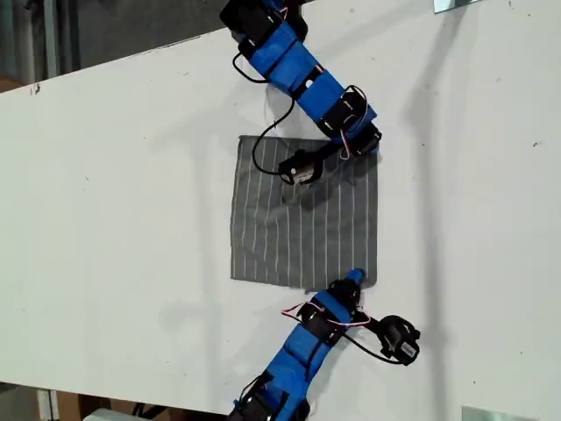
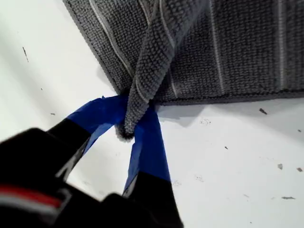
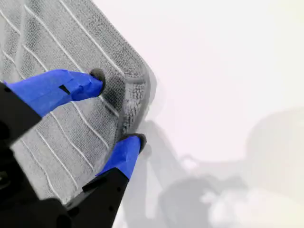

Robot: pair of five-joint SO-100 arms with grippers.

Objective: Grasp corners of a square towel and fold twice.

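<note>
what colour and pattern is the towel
The towel is grey with thin white parallel stripes, clearest in the exterior view.

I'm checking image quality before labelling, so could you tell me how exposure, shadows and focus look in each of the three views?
Exterior view: even light, soft arm shadows on the table, towel stripes crisp. First wrist view: sharp weave where my first gripper pinches a corner, the gripper body near the lens blurred. Second wrist view: table washed out almost white, faint grey shadows, my second gripper open over the towel's edge.

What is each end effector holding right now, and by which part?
My first end effector pinches a towel corner. My second end effector straddles another corner, open, holding nothing.
</note>
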